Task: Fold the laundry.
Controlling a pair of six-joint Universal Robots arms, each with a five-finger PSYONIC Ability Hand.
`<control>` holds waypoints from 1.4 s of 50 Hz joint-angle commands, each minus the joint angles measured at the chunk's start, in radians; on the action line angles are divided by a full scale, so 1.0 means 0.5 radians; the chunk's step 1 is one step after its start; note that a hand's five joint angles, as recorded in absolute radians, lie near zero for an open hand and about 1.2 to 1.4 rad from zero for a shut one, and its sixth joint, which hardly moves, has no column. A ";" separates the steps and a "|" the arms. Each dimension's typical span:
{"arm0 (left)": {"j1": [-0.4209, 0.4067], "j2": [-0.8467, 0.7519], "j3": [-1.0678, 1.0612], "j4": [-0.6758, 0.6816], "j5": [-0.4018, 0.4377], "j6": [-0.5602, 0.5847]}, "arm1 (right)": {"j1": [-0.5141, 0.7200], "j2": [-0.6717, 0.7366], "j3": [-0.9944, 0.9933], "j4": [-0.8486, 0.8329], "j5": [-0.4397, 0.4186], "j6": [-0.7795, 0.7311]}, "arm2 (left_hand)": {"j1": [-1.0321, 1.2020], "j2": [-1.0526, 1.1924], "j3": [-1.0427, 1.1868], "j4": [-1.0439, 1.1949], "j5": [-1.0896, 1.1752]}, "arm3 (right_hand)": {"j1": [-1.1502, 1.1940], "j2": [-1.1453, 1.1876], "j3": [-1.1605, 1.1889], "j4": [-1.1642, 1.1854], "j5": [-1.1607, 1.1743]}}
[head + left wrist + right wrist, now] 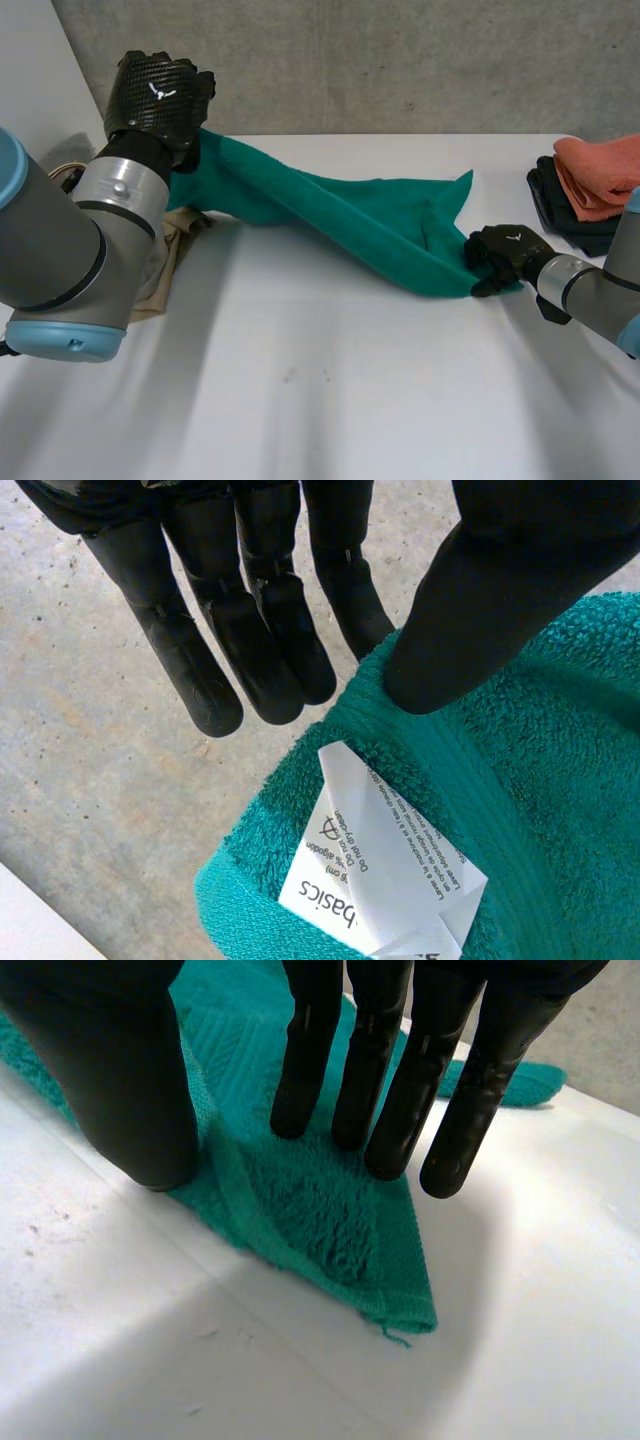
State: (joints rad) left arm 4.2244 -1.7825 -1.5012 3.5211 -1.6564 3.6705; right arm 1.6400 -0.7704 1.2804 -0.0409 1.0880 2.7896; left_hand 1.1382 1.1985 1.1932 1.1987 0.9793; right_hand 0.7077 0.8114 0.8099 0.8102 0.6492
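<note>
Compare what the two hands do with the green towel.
The left hand is high above the table, lifting its end of the towel; the right hand sits low, its corner lying on the table. A white label hangs by the left hand's thumb; the right hand's corner shows none. Only the left hand pinches the towel between thumb and straight fingers.

This looks like a robotics lab or a test room, not a home. A bare white table (pixel 320 400) stands before a raw concrete wall (pixel 400 60). A left arm (pixel 50 260) and a right arm (pixel 600 290), both machine parts with grey joints, reach over it. The only laundry is a towel (pixel 350 215), a beige cloth (pixel 175 255) and a small stack of folded cloths (pixel 590 190).
</note>
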 commanded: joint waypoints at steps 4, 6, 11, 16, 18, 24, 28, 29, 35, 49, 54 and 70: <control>0.019 0.003 -0.004 -0.023 -0.004 -0.005 | -0.010 -0.057 -0.143 0.109 0.094 -0.008 | 0.516 0.396 0.406 0.395 0.485 | 1.377 1.170 1.173 1.172 1.145; 0.022 0.003 -0.026 -0.081 -0.004 -0.005 | -0.010 -0.204 -0.155 0.219 0.064 -0.020 | 0.516 0.396 0.406 0.395 0.485 | 1.377 1.170 1.173 1.172 1.145; 0.022 0.006 -0.108 -0.308 0.002 -0.002 | -0.062 -0.490 -0.146 0.526 0.018 -0.265 | 0.516 0.396 0.406 0.395 0.485 | 1.377 1.170 1.173 1.172 1.145; 0.052 0.040 -0.262 -0.620 0.006 -0.002 | -0.193 -0.833 -0.043 1.099 0.204 -0.932 | 0.516 0.396 0.406 0.395 0.485 | 1.377 1.170 1.173 1.172 1.145; 0.062 0.055 -0.302 -0.694 0.012 -0.005 | -0.215 -0.977 0.044 1.238 0.299 -1.102 | 0.516 0.396 0.406 0.395 0.485 | 1.377 1.170 1.173 1.172 1.145; 0.050 0.049 -0.418 -0.802 0.021 -0.024 | -0.181 -1.224 0.323 1.279 0.515 -1.278 | 0.516 0.396 0.406 0.395 0.485 | 1.377 1.170 1.173 1.172 1.145; 0.046 0.022 -0.455 -0.802 0.018 -0.036 | -0.151 -1.184 0.467 1.196 0.453 -1.275 | 0.516 0.396 0.406 0.395 0.485 | 1.377 1.170 1.173 1.172 1.145; 0.049 0.009 -0.458 -0.802 0.018 -0.036 | -0.148 -1.159 0.489 1.183 0.456 -1.278 | 0.516 0.396 0.406 0.395 0.485 | 1.377 1.170 1.173 1.172 1.145; 0.053 -0.251 -0.400 -0.716 0.012 -0.030 | -0.126 -0.724 0.330 1.024 0.551 -1.275 | 0.516 0.396 0.406 0.395 0.485 | 1.377 1.170 1.173 1.172 1.145; 0.062 -0.824 0.213 -0.017 0.015 0.065 | 0.064 -0.190 -0.250 0.102 0.607 -1.177 | 0.516 0.396 0.406 0.395 0.485 | 1.377 1.170 1.173 1.172 1.145; 0.065 -1.101 0.535 0.137 0.015 0.307 | 0.107 -0.012 -0.385 -0.338 0.607 -1.198 | 0.516 0.396 0.406 0.395 0.485 | 1.377 1.170 1.173 1.172 1.145; 0.050 -1.583 0.984 0.550 0.291 0.538 | 0.174 0.611 -1.048 -0.523 0.705 -1.125 | -1.927 -2.048 -2.037 -2.048 -1.959 | -1.066 -1.274 -1.271 -1.271 -1.298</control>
State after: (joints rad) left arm 4.2587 -2.5630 -0.9867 3.6915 -1.6043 3.9452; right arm 1.7115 -0.4763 0.7797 -0.3157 1.4071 2.1934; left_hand 0.3672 0.4605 0.4906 0.4779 0.2985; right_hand 0.4290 0.5753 0.5877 0.5916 0.4321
